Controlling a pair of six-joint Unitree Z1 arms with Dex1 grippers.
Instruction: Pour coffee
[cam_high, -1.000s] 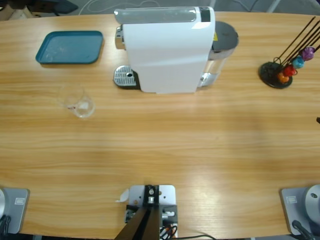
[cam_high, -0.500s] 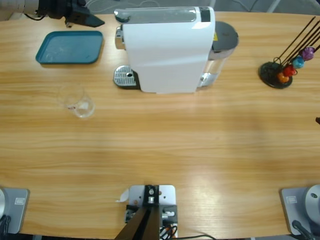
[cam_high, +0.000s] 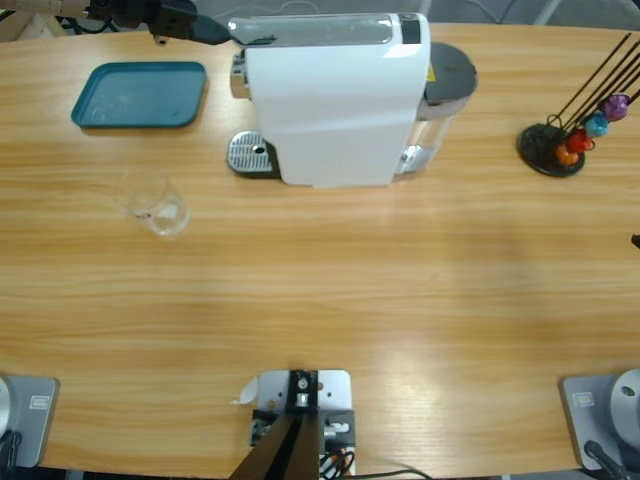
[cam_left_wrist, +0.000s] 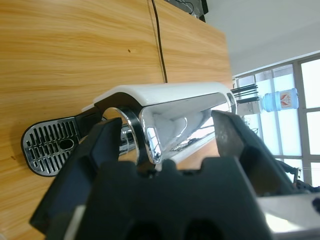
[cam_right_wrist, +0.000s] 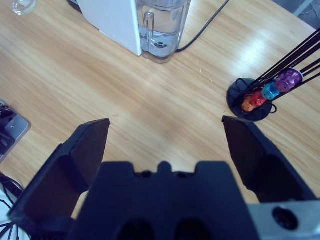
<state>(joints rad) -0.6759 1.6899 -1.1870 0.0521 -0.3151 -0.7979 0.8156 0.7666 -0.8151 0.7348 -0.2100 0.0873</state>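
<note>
At white boxy coffee machine (cam_high: 335, 100): left end effector (cam_high: 200, 27) partly closed; right end effector (cam_right_wrist: 165, 135) wide open, empty.

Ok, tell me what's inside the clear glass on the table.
The glass stands apart on the bare table, left of the coffee machine. From above only a faint pale trace shows at its bottom; no dark liquid is visible. The right wrist view catches just its edge.

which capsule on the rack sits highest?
The purple capsule, topmost on the capsule rack. Below it come the blue capsule, then the red capsule, with the orange capsule lowest, nearest the base.
</note>
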